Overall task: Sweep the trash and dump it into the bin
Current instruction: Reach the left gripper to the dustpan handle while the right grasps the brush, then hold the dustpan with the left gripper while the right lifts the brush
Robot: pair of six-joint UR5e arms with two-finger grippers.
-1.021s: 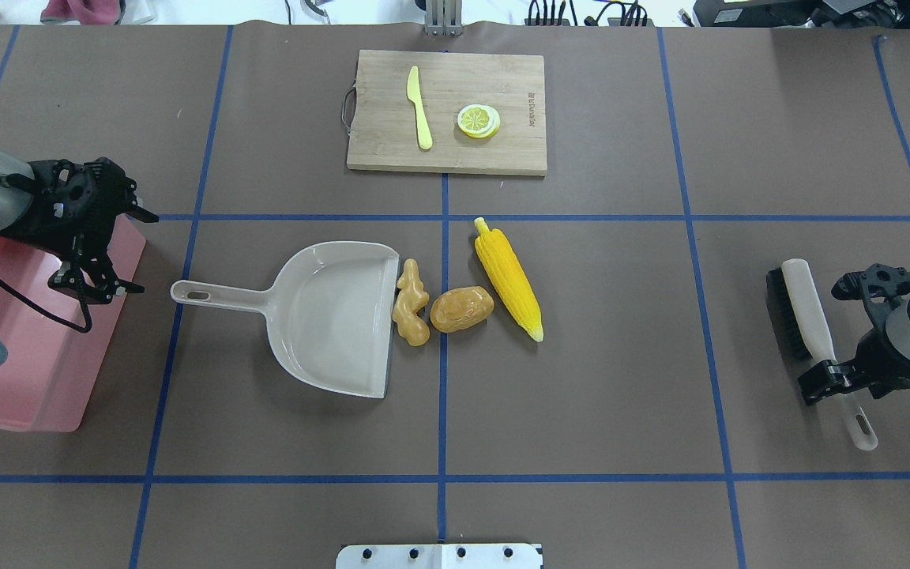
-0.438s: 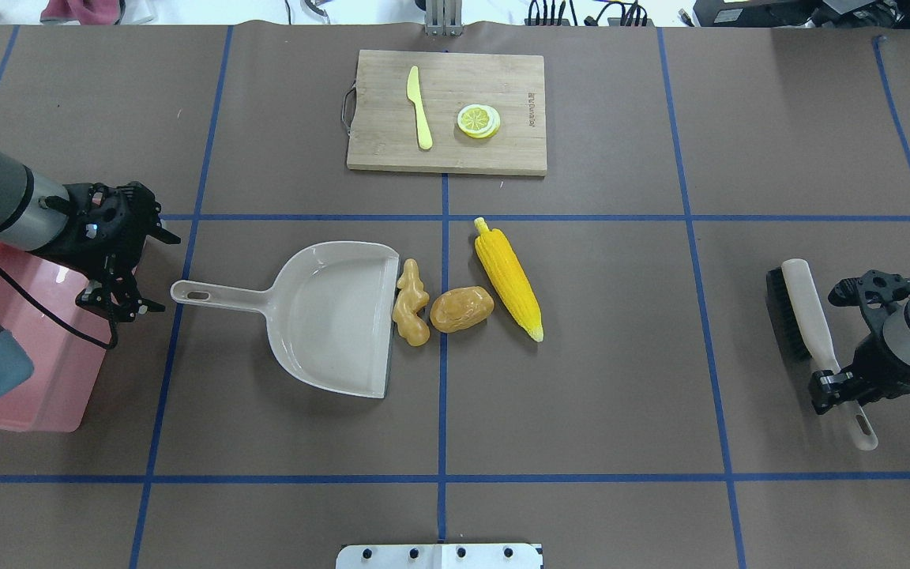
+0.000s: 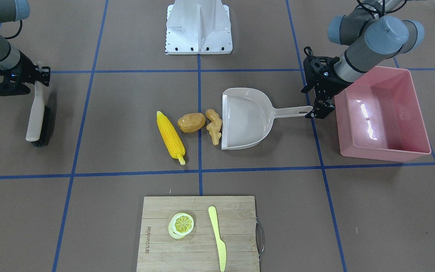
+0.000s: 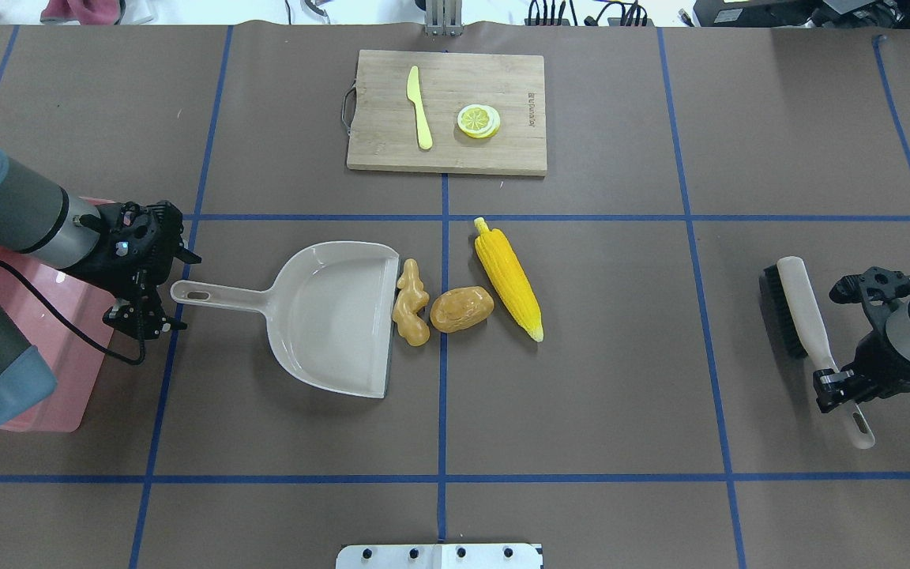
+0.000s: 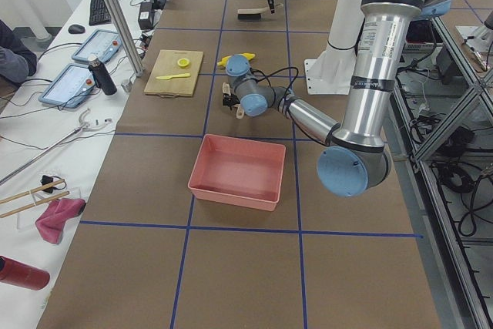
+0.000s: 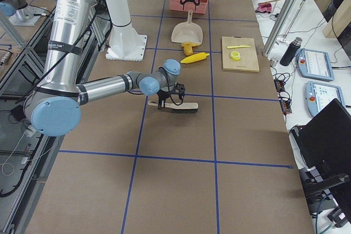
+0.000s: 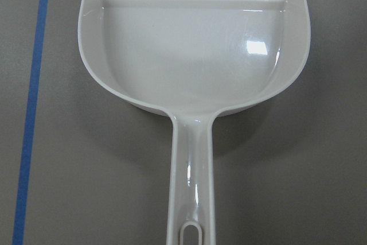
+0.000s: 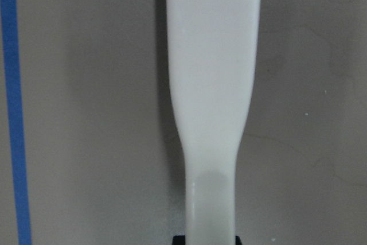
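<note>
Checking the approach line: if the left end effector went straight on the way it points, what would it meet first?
The dustpan handle, near its holed end. The left end effector is open and lined up on it in the wrist view, nothing between. Its height above is unclear.

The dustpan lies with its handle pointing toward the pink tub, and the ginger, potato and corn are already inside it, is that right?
Not quite. The dustpan does point its handle toward the pink tub, but its scoop is empty. The overhead exterior view shows the ginger root, the potato and the corn lying on the table outside its open edge.
</note>
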